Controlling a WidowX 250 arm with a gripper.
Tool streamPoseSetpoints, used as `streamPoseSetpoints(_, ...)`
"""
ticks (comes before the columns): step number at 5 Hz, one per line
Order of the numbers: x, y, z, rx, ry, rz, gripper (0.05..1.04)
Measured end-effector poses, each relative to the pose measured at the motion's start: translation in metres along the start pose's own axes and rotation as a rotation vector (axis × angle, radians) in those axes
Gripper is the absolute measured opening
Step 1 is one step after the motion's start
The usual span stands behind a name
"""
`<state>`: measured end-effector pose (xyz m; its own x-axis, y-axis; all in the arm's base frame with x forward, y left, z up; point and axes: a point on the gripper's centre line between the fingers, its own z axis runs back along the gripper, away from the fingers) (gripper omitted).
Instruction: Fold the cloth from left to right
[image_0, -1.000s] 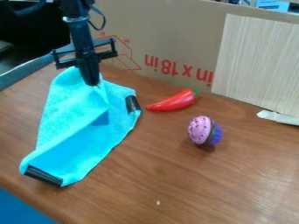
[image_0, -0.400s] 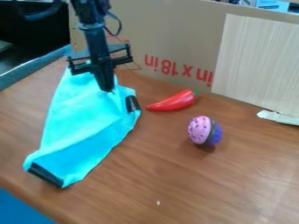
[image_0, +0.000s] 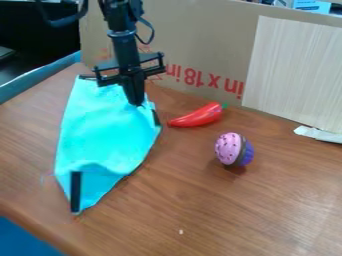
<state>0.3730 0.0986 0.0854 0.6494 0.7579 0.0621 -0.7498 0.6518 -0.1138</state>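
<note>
One blue patch (image_0: 20, 240) lies nearest, down at the left, past the edge of the brown surface (image_0: 220, 210) and apart from the turquoise cloth (image_0: 107, 130) I am handling. A small pale speck (image_0: 180, 231) sits to the right of the cloth's near end. That end narrows to a corner, with a short black strip (image_0: 75, 191) running up from it and a raised bend in the fabric just beyond. Right of the cloth, and well apart from it, a toy cupcake (image_0: 233, 149) lies tipped over, its pink, dotted top turned toward the cloth and its purple base turned away. Much farther right is a torn white scrap (image_0: 319, 134). Just beside the cloth's right edge, a red toy pepper (image_0: 198, 116) points its tip at the fabric, its green stem facing away. My pincer (image_0: 137, 104) hangs down over the cloth's far right part, its fingers together and clamped on the fabric, close to the dark strip (image_0: 156, 117) on that edge. Behind the cloth stands a brown cardboard sheet (image_0: 194, 35) with red print, and to the right a pale wood-grained panel (image_0: 294, 70) stands against it.
</note>
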Motion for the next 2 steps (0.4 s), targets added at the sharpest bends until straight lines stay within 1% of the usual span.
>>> streamPoseSetpoints(1, -0.0006, -0.0068, -0.0009, -0.004, -0.027, -0.005, 0.214)
streamPoseSetpoints(2, -0.0036, -0.0091, -0.0010, -0.012, -0.012, -0.026, 0.451)
